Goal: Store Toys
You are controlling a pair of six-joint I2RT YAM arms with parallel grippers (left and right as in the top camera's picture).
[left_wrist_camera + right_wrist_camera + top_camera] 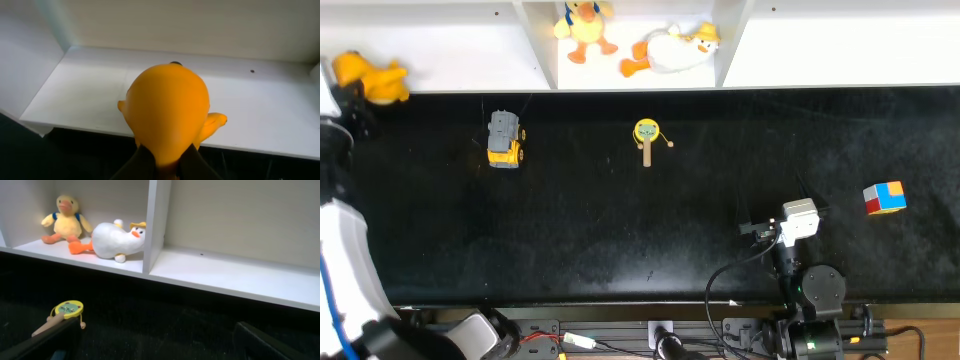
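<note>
One orange plush toy (167,112) is pinched in the left gripper's (165,156) fingers (137,162) at the front lip of the left shelf compartment (85,95), its floor lying just beyond the toy, while the right gripper (157,330), fingers spread, hangs well apart over the surface (620,230).

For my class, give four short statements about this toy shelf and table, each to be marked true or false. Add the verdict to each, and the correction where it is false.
1. The left gripper holds an orange toy at the shelf's left compartment. True.
2. The white duck plush lies on the black table. False: it lies in the shelf's middle compartment, beside the yellow duck plush.
3. The right gripper is open and holds nothing. True.
4. The colour cube sits in the shelf's right compartment. False: it stands on the table, on the right arm's side.
</note>
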